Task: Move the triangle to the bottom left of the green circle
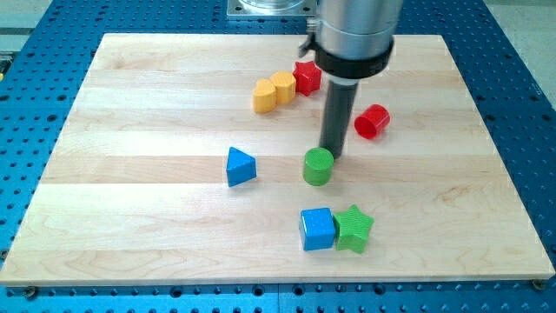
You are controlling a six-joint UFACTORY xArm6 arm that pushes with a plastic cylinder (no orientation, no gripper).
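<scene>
My tip (331,155) stands just behind the green circle (318,166), seemingly touching; the blue triangle (240,166) lies apart at the view's left; there is no gripper.

my tip (333,156) partly behind green circle (319,165)

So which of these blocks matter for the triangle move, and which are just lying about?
In the job:
- blue triangle, at the view's left of the circle
- green circle
- my tip, just behind the circle, at its upper right edge

Lying about:
- yellow block
- red star
- red block
- blue cube
- green star
</scene>
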